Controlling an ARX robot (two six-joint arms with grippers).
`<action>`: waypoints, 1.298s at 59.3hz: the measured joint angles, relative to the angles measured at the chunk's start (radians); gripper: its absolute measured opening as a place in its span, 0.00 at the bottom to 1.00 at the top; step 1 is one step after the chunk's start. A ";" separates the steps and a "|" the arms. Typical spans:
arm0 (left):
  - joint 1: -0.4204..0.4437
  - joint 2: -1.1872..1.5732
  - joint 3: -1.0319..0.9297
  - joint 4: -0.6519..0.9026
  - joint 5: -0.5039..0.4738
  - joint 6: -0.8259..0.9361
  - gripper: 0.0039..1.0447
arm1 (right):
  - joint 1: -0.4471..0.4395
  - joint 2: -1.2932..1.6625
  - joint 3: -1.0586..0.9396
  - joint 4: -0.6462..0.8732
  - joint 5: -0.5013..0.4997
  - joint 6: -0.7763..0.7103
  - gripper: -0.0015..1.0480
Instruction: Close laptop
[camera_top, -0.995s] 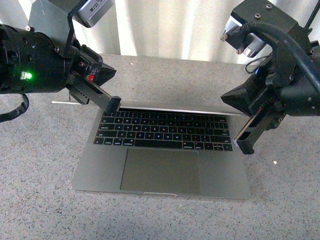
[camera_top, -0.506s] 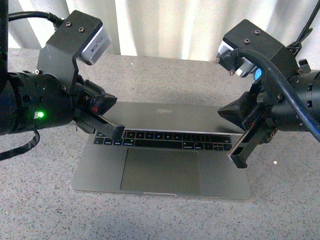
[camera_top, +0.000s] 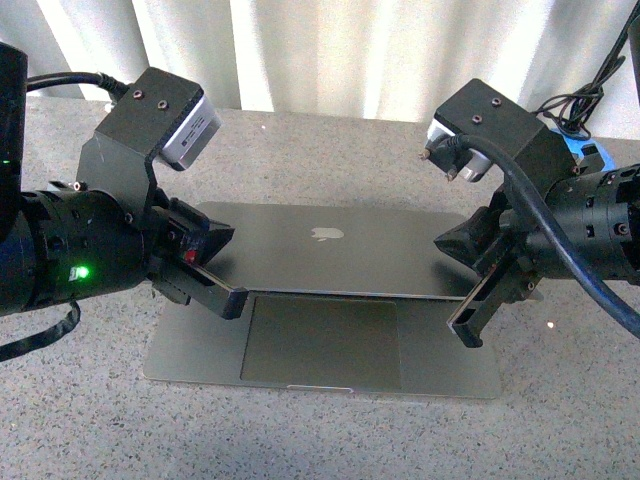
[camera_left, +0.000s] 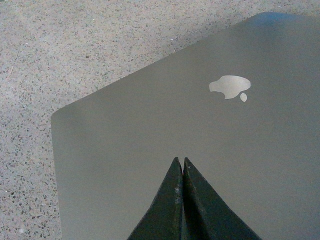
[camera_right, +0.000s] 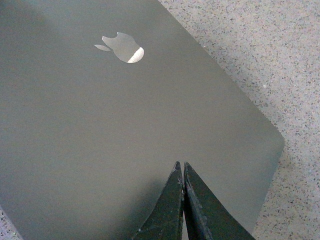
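Note:
The grey laptop (camera_top: 330, 250) lies on the speckled table with its lid tilted far down over the keys; the trackpad still shows. The apple logo faces up. My left gripper (camera_top: 232, 303) is shut and rests at the lid's left front corner. My right gripper (camera_top: 466, 328) is shut and rests at the lid's right front corner. In the left wrist view the lid (camera_left: 200, 135) fills most of the frame and the shut gripper (camera_left: 180, 161) points onto it. In the right wrist view the lid (camera_right: 125, 125) shows under the shut gripper (camera_right: 181, 165).
The speckled stone table (camera_top: 80, 420) spreads around the laptop. White curtains (camera_top: 330, 50) hang behind the table's far edge. A blue object with black cables (camera_top: 585, 150) sits at the far right.
The lid has come down from nearly upright to low over the keyboard, hiding the keys. Both grippers have moved forward and down with the lid's front corners.

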 joint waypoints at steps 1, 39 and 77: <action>0.000 0.002 -0.001 0.002 0.000 -0.001 0.03 | 0.000 0.002 0.000 0.002 0.000 0.000 0.01; -0.007 0.059 -0.020 0.053 0.008 -0.029 0.03 | 0.024 0.051 -0.012 0.040 0.003 0.005 0.01; -0.032 0.134 -0.020 0.110 0.008 -0.068 0.03 | 0.024 0.108 -0.011 0.070 0.007 0.002 0.01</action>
